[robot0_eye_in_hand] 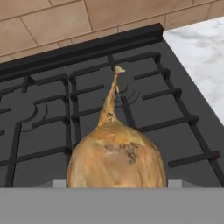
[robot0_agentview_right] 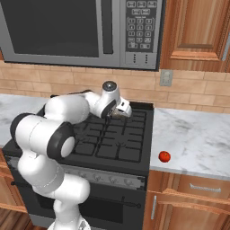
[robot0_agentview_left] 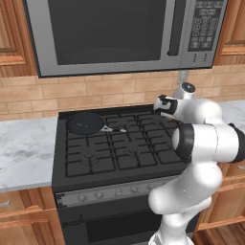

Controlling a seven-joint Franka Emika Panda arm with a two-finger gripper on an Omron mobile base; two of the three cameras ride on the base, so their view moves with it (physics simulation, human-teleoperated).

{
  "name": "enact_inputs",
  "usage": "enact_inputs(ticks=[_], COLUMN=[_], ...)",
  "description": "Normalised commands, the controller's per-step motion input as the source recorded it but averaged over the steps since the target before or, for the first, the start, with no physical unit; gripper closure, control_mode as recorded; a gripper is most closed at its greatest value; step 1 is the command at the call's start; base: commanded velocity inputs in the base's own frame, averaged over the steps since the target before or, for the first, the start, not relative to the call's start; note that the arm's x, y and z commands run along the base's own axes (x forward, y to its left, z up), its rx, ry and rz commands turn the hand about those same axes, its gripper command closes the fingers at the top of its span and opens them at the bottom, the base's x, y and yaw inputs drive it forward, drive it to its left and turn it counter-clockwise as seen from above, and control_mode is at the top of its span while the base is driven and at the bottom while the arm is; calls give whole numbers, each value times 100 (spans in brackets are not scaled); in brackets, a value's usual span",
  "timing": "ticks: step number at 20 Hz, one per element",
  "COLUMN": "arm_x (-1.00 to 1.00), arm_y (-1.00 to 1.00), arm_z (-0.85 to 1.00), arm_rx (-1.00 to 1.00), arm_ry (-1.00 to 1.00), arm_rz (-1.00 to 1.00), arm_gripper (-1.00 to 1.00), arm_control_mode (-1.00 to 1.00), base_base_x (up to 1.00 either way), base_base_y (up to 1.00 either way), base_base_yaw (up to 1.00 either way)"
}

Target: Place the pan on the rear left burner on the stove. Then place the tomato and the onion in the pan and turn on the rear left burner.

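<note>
The black pan (robot0_agentview_left: 85, 123) sits on the rear left burner of the stove (robot0_agentview_left: 143, 158), its thin silvery handle (robot0_agentview_left: 115, 129) pointing right. My gripper (robot0_agentview_right: 121, 111) hovers over the stove's rear right grates, shut on the tan onion (robot0_eye_in_hand: 117, 157). In the hand view the onion looms close, its dry pointed tip towards the back wall, and it hides the fingertips. The red tomato (robot0_agentview_right: 164, 156) lies on the marble counter (robot0_agentview_right: 197, 134) just right of the stove, near the front edge. The pan holds nothing.
A grey microwave (robot0_agentview_left: 119, 33) hangs low over the stove against the brick backsplash. Knobs (robot0_agentview_left: 100, 194) line the silver front strip. Marble counter (robot0_agentview_left: 24, 148) runs on both sides, with wooden cabinets above and below.
</note>
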Motion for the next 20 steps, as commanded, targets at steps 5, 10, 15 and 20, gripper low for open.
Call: enact_inputs(ticks=[5, 10, 15, 20], arm_x=[0, 0, 0, 0], arm_y=[69, 60, 54, 56], arm_z=[7, 11, 10, 6], arm_rx=[2, 2, 2, 2], arm_ry=[0, 0, 0, 0], arm_rz=[3, 5, 6, 7], arm_gripper=[100, 100, 100, 100], arm_control_mode=[-100, -100, -100, -100], base_base_x=[0, 0, 0, 0], base_base_y=[0, 0, 0, 0], base_base_yaw=[0, 0, 0, 0])
